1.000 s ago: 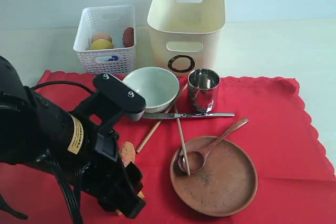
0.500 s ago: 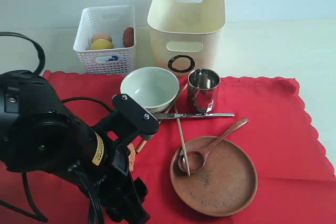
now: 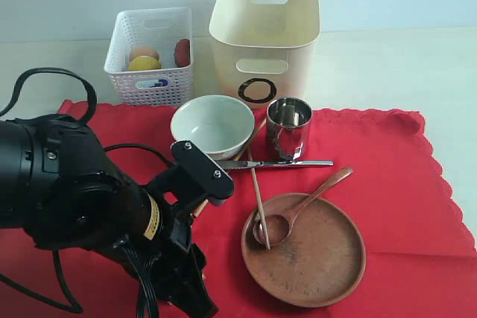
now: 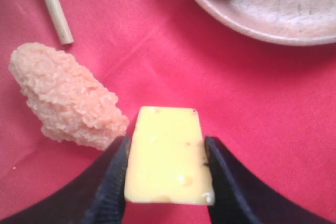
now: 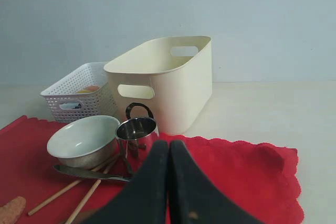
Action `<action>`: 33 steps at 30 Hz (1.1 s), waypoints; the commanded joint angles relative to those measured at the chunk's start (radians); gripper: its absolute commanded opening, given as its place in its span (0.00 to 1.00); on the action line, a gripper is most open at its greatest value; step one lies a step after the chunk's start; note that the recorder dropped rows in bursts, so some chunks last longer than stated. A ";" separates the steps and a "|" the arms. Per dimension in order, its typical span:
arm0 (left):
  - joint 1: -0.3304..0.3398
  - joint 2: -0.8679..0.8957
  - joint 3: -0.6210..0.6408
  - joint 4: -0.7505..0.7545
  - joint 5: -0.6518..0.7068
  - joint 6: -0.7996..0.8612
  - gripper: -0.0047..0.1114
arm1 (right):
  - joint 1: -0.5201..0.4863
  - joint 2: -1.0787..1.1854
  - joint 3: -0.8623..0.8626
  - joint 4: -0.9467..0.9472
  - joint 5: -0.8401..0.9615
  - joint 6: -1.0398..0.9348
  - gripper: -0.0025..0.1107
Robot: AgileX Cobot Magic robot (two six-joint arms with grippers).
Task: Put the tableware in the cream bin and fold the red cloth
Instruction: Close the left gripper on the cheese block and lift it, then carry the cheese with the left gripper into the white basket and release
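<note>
The red cloth (image 3: 402,169) carries a pale bowl (image 3: 212,124), a steel cup (image 3: 289,126), a knife (image 3: 276,163), two chopsticks (image 3: 257,199) and a wooden spoon (image 3: 298,210) lying on the round wooden plate (image 3: 320,266). Behind them stands the cream bin (image 3: 264,35). My left gripper (image 4: 167,142) is low over the cloth's front, with its fingers pressed on both sides of a yellow cheese wedge (image 4: 168,166). My right gripper (image 5: 169,145) is shut on nothing, facing the cup (image 5: 136,132) and bowl (image 5: 84,137); it is out of the exterior view.
A white perforated basket (image 3: 149,53) with food stands left of the cream bin. A pinkish breaded food piece (image 4: 63,98) lies on the cloth beside the cheese, near a chopstick end (image 4: 52,3). The left arm (image 3: 82,199) covers the cloth's front left.
The left arm has swung down and to the right over the cloth's front, now hiding the breaded piece in the exterior view. The tableware has not moved.
</note>
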 commanded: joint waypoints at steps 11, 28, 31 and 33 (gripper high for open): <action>-0.005 -0.162 -0.057 0.066 0.107 0.021 0.04 | 0.002 -0.007 0.004 -0.003 -0.001 0.001 0.02; 0.219 -0.207 -0.133 1.135 -0.013 -0.795 0.04 | 0.002 -0.007 0.004 -0.003 -0.001 0.001 0.02; 0.351 -0.183 -0.135 1.300 -0.176 -1.000 0.04 | 0.002 -0.007 0.004 -0.003 -0.001 0.001 0.02; 0.439 -0.147 -0.144 1.423 -0.268 -1.164 0.04 | 0.002 -0.007 0.004 -0.003 -0.001 0.001 0.02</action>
